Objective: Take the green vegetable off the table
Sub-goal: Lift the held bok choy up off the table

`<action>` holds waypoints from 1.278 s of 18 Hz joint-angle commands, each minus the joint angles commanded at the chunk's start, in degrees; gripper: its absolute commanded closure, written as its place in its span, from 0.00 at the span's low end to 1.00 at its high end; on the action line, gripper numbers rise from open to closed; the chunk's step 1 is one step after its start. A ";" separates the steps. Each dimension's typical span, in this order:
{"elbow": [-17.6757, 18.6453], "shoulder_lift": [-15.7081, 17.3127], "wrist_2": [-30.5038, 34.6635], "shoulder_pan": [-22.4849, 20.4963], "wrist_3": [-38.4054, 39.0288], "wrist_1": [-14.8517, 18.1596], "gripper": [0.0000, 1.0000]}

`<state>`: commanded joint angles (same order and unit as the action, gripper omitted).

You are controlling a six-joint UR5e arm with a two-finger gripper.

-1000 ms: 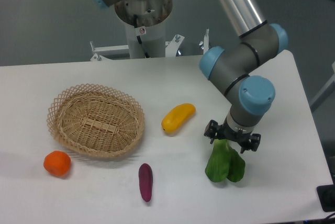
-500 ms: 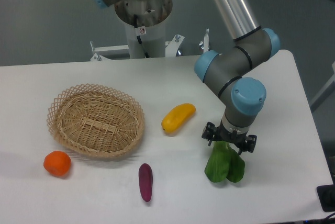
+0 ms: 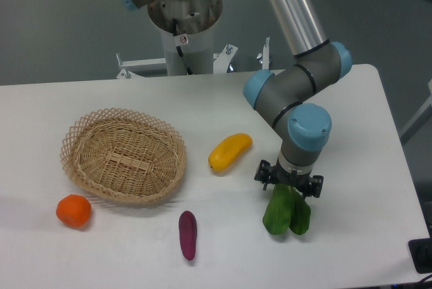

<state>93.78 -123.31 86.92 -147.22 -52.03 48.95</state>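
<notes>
Since the earlier frames, the wrist and gripper (image 3: 289, 184) have been shifted slightly to the left and toward the near edge of the table (image 3: 378, 134), and the green vegetable (image 3: 286, 211) has been nudged along by a smaller amount. The gripper is positioned directly over the vegetable's upper end, which is hidden beneath the black finger assembly. Whether the fingers are pressed onto the stalk cannot be told, as the contact is covered by the wrist. The dark green leaves are seen lying below the gripper, at the right of the tabletop.

A yellow fruit (image 3: 229, 152) is laid to the left of the gripper, near but apart from it. A purple eggplant (image 3: 187, 234) is placed near the front edge, well apart from the vegetable. A woven basket (image 3: 123, 154) is set on the left half of the table, and an orange fruit (image 3: 73, 211) is found just beside its front left rim.
</notes>
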 joint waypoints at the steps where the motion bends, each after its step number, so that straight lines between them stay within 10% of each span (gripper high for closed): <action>1: 0.00 0.00 0.09 0.00 0.00 -0.09 0.50; 4: -0.18 0.70 0.18 0.00 0.09 0.18 0.65; 23: -5.70 6.94 3.95 -2.72 -6.67 4.82 0.65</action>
<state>88.07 -116.37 90.88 -149.94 -58.70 53.77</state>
